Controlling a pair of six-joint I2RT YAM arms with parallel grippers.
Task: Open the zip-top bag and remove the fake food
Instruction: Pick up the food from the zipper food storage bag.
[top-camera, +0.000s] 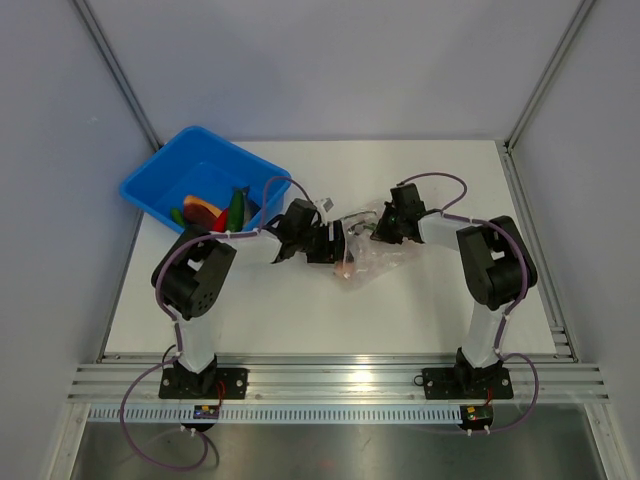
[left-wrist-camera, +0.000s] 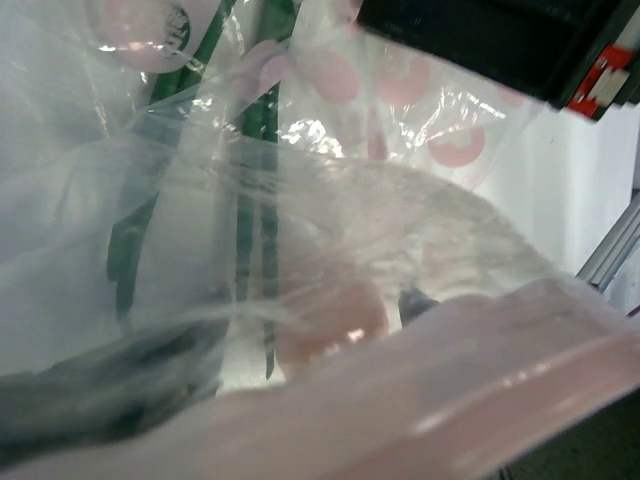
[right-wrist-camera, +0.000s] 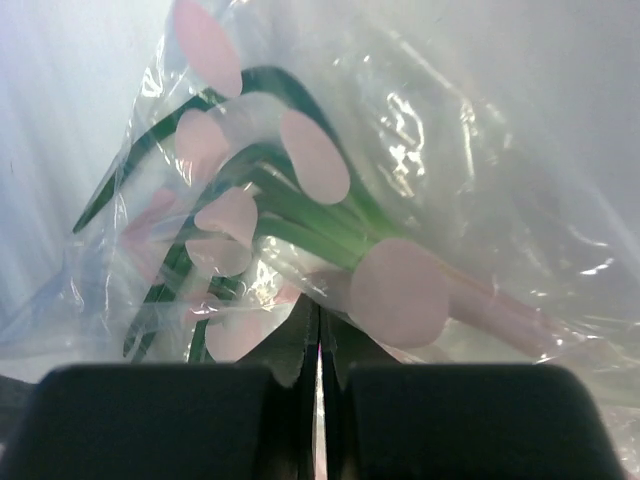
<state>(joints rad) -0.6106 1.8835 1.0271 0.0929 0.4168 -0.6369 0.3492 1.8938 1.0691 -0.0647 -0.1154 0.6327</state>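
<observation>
The zip-top bag (top-camera: 362, 262), mid-worktop between the arms, is light, limp, slippery film: the right jaws are closed on a fold of it, the left jaws are part open, and the stiffer pinkish zip strip (left-wrist-camera: 450, 400) looks the surest hold.

Both arms are bending at the elbow and reaching inward, the left end effector (top-camera: 327, 243) and the right end effector (top-camera: 384, 226) pointing toward each other, the right one's fingers (right-wrist-camera: 160, 420) pressing flat together, the left one's staying partly open.
</observation>
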